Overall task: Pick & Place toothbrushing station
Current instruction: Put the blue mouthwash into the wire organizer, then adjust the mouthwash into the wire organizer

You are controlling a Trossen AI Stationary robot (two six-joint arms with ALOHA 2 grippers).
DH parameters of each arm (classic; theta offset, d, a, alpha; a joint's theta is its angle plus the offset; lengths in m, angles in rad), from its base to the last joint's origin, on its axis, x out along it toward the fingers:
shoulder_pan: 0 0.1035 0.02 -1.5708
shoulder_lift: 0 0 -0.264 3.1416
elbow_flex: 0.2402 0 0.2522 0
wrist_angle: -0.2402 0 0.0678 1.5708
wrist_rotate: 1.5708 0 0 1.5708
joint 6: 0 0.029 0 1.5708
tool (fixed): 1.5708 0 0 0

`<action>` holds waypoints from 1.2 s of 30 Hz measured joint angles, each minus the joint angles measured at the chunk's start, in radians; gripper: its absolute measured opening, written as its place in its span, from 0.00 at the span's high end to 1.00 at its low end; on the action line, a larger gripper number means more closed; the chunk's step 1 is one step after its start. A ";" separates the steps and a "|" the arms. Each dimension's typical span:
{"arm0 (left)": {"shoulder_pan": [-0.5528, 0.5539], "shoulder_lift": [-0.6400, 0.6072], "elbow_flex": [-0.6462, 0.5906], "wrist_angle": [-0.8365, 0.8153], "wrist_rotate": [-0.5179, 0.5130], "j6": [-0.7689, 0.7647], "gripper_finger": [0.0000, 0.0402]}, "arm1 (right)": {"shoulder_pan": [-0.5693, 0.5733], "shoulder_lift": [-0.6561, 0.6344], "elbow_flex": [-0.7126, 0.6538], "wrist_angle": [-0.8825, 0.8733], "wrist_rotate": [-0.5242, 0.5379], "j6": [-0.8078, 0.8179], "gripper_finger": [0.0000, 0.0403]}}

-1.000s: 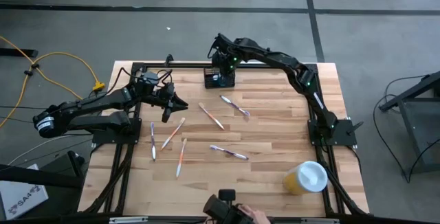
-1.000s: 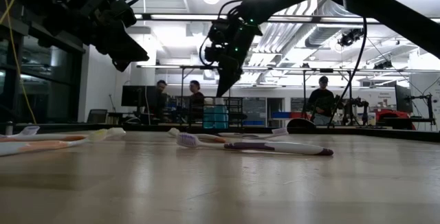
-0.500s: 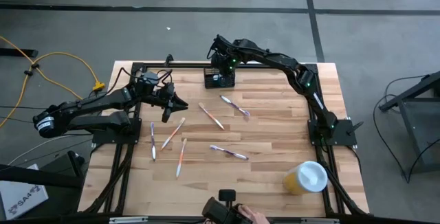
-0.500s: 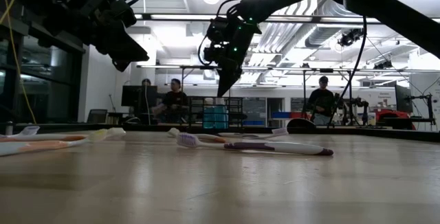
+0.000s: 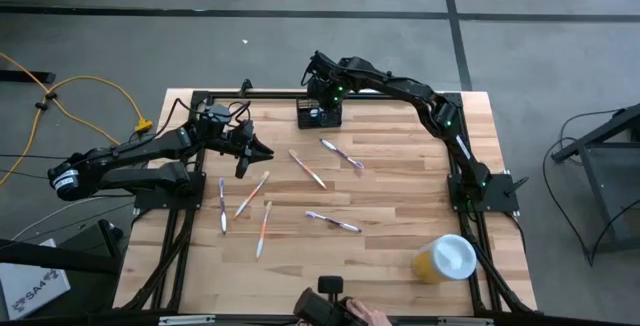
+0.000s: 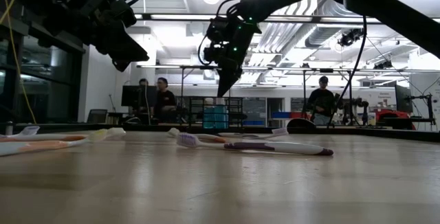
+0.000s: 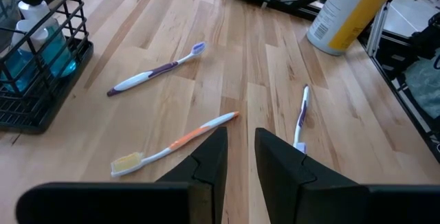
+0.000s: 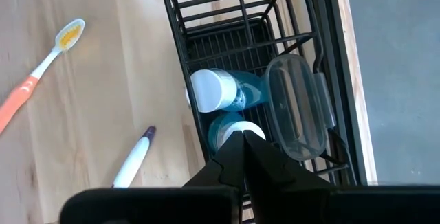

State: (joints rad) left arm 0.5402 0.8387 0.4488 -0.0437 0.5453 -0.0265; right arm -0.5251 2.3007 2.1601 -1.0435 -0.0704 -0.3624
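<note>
No change in a second; right end effector [image 5: 322, 97] pinched together, poised above wire caddy [image 5: 319, 114] (blue bottles inside); left end effector [image 7: 239, 157] slightly apart, empty, idle above bench [image 5: 400, 181]; placement stalled.

yellow cup [image 5: 445, 259], scattered toothbrushes [image 5: 334, 222], people behind [image 6: 163, 95]

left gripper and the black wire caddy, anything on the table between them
In the high view, only bare wood lies between the left gripper and the black wire caddy; the toothbrushes lie nearer the table's middle.

Caddy [image 5: 319, 115]: stood at the table's [image 5: 400, 186] far edge, bottles [image 8: 220, 92] inside.
Toothbrushes [image 5: 308, 169]: lay scattered mid-table.
Cup [image 5: 444, 259]: near right corner.
</note>
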 joint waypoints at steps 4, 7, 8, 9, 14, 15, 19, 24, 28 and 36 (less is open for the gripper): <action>0.000 0.000 0.000 0.000 0.000 0.000 0.82 | 0.002 -0.013 -0.002 -0.001 0.016 -0.001 0.99; 0.000 0.000 0.000 0.000 0.000 0.000 0.82 | 0.002 -0.023 -0.003 -0.006 0.020 -0.004 0.99; 0.000 0.000 0.000 0.000 0.000 0.000 0.82 | 0.002 -0.028 -0.003 -0.004 0.020 -0.005 0.99; 0.000 0.000 0.000 0.000 0.000 0.000 0.82 | 0.002 -0.032 -0.003 -0.005 0.020 -0.006 0.99; 0.000 0.000 0.000 0.000 0.000 0.000 0.82 | 0.002 -0.036 -0.003 0.000 0.016 -0.025 0.99; 0.000 0.000 0.000 0.000 0.000 0.000 0.82 | 0.002 -0.036 -0.003 0.002 0.010 -0.030 0.99; 0.000 0.000 0.000 0.000 0.000 0.000 0.82 | 0.000 -0.036 -0.003 0.037 -0.046 -0.051 0.99; 0.000 0.000 0.000 0.000 0.000 0.000 0.82 | -0.007 -0.036 -0.001 0.071 -0.136 -0.060 0.99; 0.000 0.000 0.000 0.000 0.000 0.000 0.82 | -0.011 -0.035 -0.001 0.070 -0.176 -0.060 0.99; 0.000 0.000 0.000 0.000 0.000 0.000 0.82 | -0.013 -0.016 0.001 0.068 -0.216 -0.062 1.00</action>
State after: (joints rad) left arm 0.5400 0.8387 0.4488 -0.0440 0.5453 -0.0261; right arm -0.5386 2.2852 2.1613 -0.9760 -0.2869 -0.4240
